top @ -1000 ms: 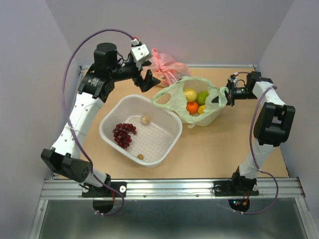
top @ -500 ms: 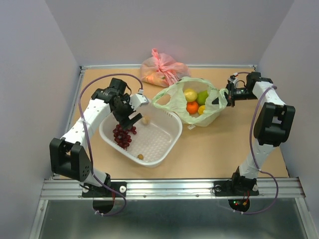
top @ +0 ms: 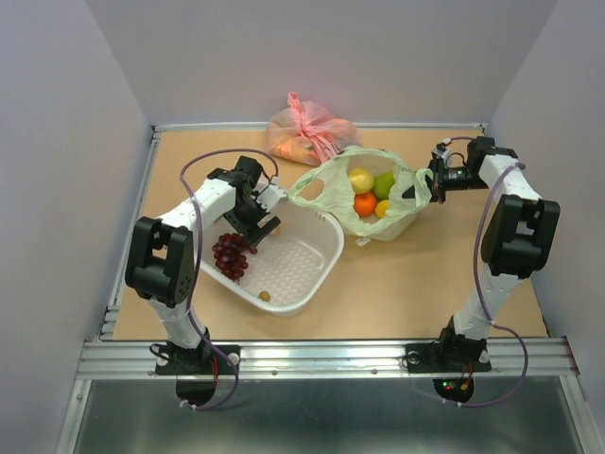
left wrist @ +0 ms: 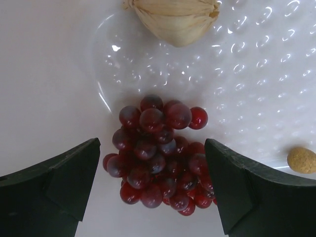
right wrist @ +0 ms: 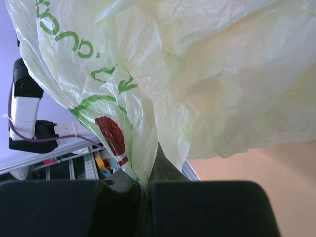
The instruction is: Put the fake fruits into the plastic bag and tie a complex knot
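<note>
The dark red grape bunch (top: 233, 255) lies in the white basket (top: 317, 270). My left gripper (top: 253, 230) is open above it; in the left wrist view the grapes (left wrist: 160, 158) lie between the two spread fingers (left wrist: 59, 180), untouched. The pale green plastic bag (top: 373, 194) stands open right of the basket, holding a yellow fruit (top: 361, 180), a green one (top: 384, 183) and an orange (top: 365, 203). My right gripper (top: 423, 186) is shut on the bag's right rim; the right wrist view shows the film (right wrist: 148, 163) pinched between the jaws.
A pink tied bag (top: 307, 132) lies at the back. In the basket are a beige garlic-like bulb (left wrist: 175, 17) and a small tan piece (top: 266, 296). The table's raised edges (top: 142, 189) run left and back.
My left arm swung from the back of the table down into the basket and now hangs low over the grapes. The right gripper and the bag have not moved.
</note>
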`<state>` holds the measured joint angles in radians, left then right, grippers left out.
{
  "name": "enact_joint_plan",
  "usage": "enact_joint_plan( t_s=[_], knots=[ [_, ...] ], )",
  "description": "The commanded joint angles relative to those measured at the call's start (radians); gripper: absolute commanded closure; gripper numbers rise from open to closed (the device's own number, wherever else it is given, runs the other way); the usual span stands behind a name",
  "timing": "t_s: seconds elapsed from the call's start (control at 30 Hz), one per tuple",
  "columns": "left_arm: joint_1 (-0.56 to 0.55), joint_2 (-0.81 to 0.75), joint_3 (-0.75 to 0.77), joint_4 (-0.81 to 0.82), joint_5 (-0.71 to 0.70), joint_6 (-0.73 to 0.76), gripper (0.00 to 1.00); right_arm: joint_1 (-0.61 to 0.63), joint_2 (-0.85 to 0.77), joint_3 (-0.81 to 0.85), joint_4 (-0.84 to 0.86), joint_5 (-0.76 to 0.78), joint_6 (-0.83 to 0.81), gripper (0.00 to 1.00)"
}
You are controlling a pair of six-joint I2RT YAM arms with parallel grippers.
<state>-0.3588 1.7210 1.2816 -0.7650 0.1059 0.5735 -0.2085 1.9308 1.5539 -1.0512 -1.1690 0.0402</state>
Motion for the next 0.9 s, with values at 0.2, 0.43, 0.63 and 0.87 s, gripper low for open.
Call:
enact_joint_plan(
  t_s=[0.2,0.43,0.63,0.87],
  knots=[
    [-0.052,0.032,-0.122,0.061,-0.035,-0.001,0.09,-0.002,-0.026,0.029,-0.023,0.002,-0.019,1.00],
    [-0.074,0.043,-0.162,0.131,-0.046,0.019,0.28,-0.002,-0.021,0.037,-0.023,0.000,-0.019,1.00],
    [-0.153,-0.009,-0.156,0.188,0.037,0.042,0.59,-0.002,-0.021,0.029,-0.024,0.000,-0.023,1.00],
    [-0.227,-0.081,-0.059,0.170,0.173,0.032,0.95,-0.002,-0.026,0.026,-0.024,-0.004,-0.025,0.99]
  ],
)
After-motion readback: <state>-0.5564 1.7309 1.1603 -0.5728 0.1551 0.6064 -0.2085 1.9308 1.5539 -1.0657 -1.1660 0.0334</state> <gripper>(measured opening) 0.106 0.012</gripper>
